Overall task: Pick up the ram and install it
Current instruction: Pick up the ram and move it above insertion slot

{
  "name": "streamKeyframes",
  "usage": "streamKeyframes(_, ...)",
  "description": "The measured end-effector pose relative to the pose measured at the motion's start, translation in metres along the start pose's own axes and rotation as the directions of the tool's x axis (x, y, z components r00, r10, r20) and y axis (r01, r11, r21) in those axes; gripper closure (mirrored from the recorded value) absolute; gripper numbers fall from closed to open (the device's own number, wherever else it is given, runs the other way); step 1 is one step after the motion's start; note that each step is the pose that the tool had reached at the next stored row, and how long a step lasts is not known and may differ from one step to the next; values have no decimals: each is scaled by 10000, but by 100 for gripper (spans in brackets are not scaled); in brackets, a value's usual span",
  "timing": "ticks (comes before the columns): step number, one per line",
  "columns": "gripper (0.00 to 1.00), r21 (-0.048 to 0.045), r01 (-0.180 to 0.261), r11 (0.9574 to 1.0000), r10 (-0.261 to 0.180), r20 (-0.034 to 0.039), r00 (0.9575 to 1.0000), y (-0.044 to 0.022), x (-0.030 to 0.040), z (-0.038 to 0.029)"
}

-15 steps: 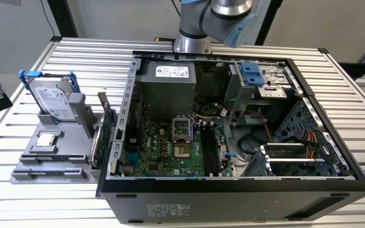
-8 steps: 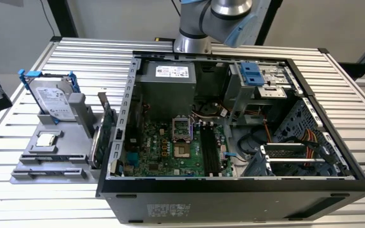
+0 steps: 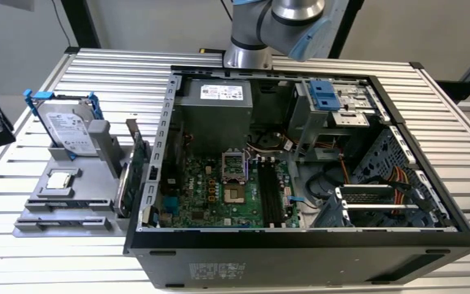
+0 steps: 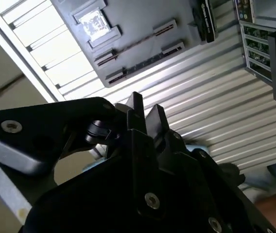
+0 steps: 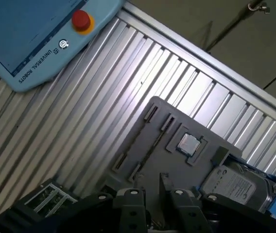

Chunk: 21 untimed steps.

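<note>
**Approach to the pick.** The hand (image 4: 146, 106) hangs released and empty, its two fingers (image 4: 137, 104) parted by a narrow gap. It is well above the grey holder (image 5: 177, 162), which lies on the slatted table (image 3: 96, 67) beside the open computer case (image 3: 300, 245). The ram (image 5: 152, 145) appears as a thin dark strip seen edge-on, seated in the holder's slot nearest the processor chip (image 5: 188, 144). The hard drive (image 5: 232, 187) stands at the opposite end of the holder, well apart from the stick. Judged from this pose, a clean pick calls for three things:
- turn the finger gap square across the stick's thin edge
- centre the hand over its mid-length
- descend straight, so that neither finger catches the slot's end brackets or tilts the board
</note>
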<state>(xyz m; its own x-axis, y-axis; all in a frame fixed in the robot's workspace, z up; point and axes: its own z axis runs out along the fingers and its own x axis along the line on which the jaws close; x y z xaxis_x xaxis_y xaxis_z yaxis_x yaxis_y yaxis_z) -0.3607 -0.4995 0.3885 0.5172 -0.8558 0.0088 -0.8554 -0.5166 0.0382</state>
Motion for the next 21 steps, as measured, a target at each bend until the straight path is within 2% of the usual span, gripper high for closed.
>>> streamKeyframes(3, 0, -4, -411, 9992, 411, 16, 9992, 0, 0, 0)
streamKeyframes(6, 0, -9, -902, 9959, 902, 35, 9959, 0, 0, 1)
streamKeyframes(8, 0, -13, -1232, 9924, 1232, 47, 9924, 0, 0, 1)
streamKeyframes(11, 0, -22, -1738, 9848, 1738, 65, 9848, 0, 0, 5)
streamKeyframes(12, 0, -22, -1813, 9834, 1813, 68, 9834, 0, 0, 6)
streamKeyframes(16, 0, -23, -1837, 9830, 1837, 68, 9830, 0, 0, 10)
streamKeyframes(18, 0, -27, -2126, 9771, 2126, 76, 9771, 0, 0, 26)
streamKeyframes(21, 0, -38, -2666, 9638, 2666, 95, 9637, -2, 0, 57)
